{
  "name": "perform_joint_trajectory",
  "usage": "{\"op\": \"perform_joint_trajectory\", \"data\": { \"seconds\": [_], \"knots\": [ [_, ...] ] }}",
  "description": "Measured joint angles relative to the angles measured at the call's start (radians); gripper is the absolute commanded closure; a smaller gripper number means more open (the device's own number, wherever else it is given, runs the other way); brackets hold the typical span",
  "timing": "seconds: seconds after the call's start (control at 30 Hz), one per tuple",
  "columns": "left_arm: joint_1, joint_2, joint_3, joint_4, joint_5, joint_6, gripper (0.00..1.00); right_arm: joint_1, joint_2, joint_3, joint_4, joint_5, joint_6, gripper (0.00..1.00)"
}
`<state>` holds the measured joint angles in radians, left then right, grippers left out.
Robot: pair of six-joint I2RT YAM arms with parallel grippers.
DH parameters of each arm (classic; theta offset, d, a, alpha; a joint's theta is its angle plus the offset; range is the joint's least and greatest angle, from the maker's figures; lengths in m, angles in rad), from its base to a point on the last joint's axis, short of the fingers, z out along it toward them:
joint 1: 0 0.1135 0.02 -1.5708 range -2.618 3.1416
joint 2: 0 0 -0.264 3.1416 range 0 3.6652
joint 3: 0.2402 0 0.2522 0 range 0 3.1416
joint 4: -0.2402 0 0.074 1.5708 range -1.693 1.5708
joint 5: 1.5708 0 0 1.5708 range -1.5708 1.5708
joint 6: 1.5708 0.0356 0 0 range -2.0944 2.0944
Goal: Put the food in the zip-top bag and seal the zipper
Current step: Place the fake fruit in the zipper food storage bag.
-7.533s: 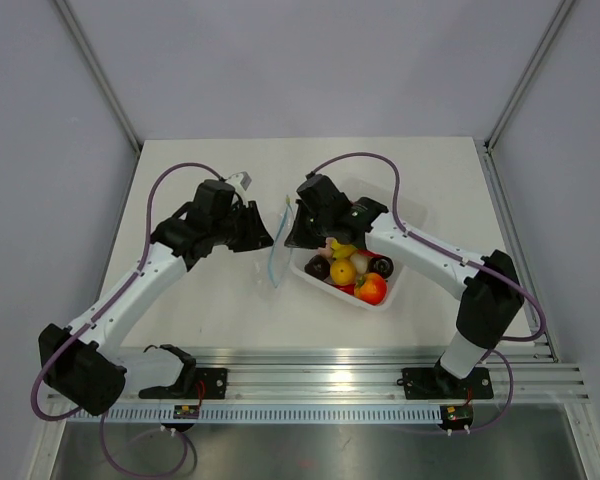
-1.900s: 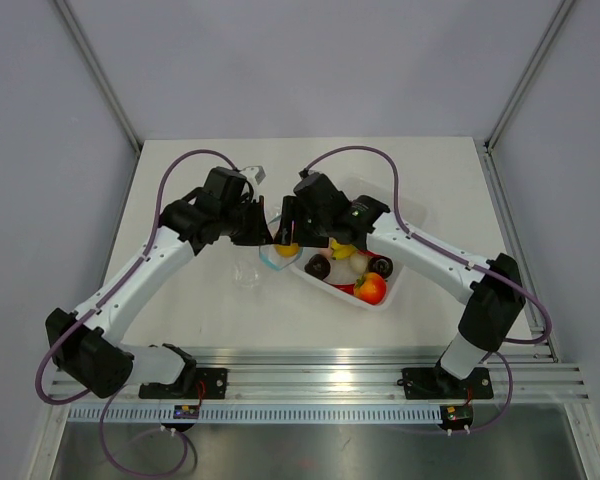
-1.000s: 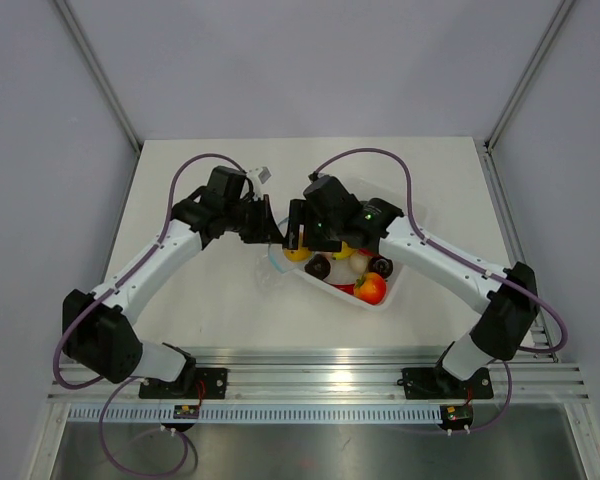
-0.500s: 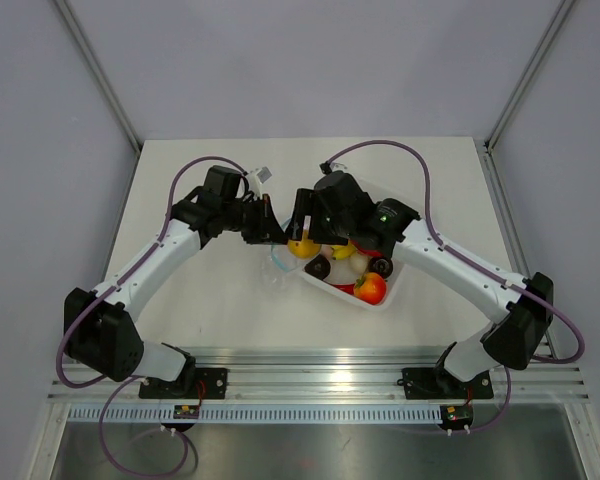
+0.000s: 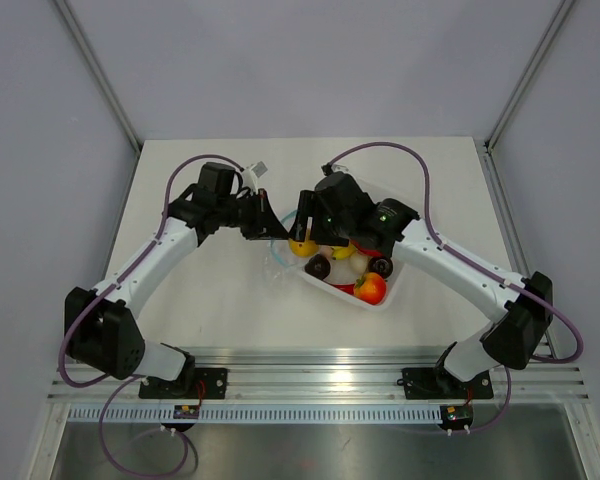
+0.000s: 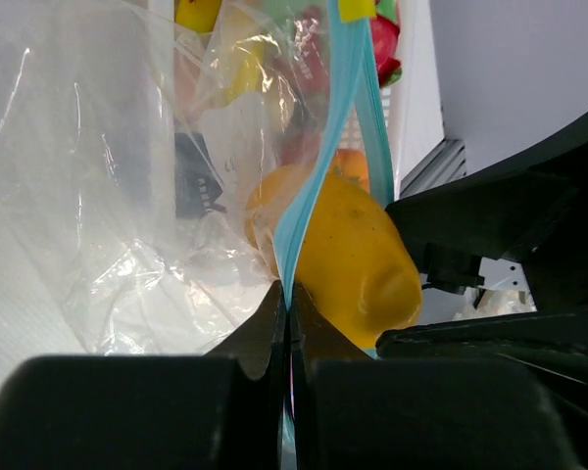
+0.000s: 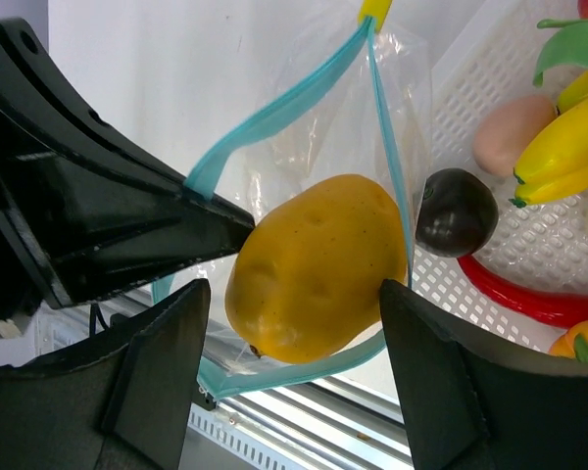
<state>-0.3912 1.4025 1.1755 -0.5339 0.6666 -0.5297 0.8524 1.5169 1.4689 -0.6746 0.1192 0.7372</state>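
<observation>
My left gripper (image 5: 270,228) (image 6: 289,294) is shut on the light blue zipper (image 6: 338,127) of the zip-top bag (image 5: 275,262), holding its mouth open; the bag's clear body sags to the table. The zipper (image 7: 265,117) forms an open loop. My right gripper (image 5: 302,232) (image 7: 294,289) holds a yellow potato-shaped food (image 7: 318,269) (image 6: 358,259) in that loop, partly inside the bag. More food lies in the white tray (image 5: 385,302): a dark brown piece (image 7: 456,211), a yellow one (image 7: 563,147), a pink one (image 7: 510,132) and a red-orange one (image 5: 370,288).
The tray stands just right of the bag, under the right arm's forearm. Both arms meet over the table's middle. An aluminium rail (image 5: 320,362) runs along the near edge, and grey walls close in the table on three sides.
The right gripper has carried the yellow food left and back from the tray into the bag's mouth. The left gripper has closed on the zipper edge.
</observation>
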Motion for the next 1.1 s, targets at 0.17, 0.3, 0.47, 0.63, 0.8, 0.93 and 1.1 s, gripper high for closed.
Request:
{"op": "perform_joint_trajectory", "data": {
  "seconds": [0.17,0.3,0.47,0.63,0.8,0.93,1.1],
  "knots": [
    [0.040,0.003,0.000,0.037,0.058,-0.022,1.00,0.000,0.005,0.000,-0.005,-0.008,0.000,0.27],
    [0.059,0.003,0.000,0.045,0.085,-0.030,1.00,0.000,0.005,0.000,-0.005,-0.008,-0.001,0.25],
    [0.072,0.003,-0.001,0.059,0.100,-0.034,1.00,0.000,0.012,0.015,-0.019,-0.031,-0.021,0.19],
    [0.074,0.003,-0.017,0.066,0.105,-0.038,1.00,0.000,-0.002,0.018,-0.005,-0.042,-0.038,0.20],
    [0.074,0.003,-0.021,0.066,0.108,-0.040,1.00,0.000,-0.051,0.016,-0.002,0.003,-0.040,0.26],
    [0.074,0.003,-0.021,0.066,0.108,-0.039,1.00,-0.014,-0.104,-0.019,0.007,0.053,-0.016,0.31],
    [0.074,0.003,-0.021,0.066,0.108,-0.039,1.00,-0.101,-0.138,-0.127,0.036,0.037,0.028,0.34]
  ]
}}
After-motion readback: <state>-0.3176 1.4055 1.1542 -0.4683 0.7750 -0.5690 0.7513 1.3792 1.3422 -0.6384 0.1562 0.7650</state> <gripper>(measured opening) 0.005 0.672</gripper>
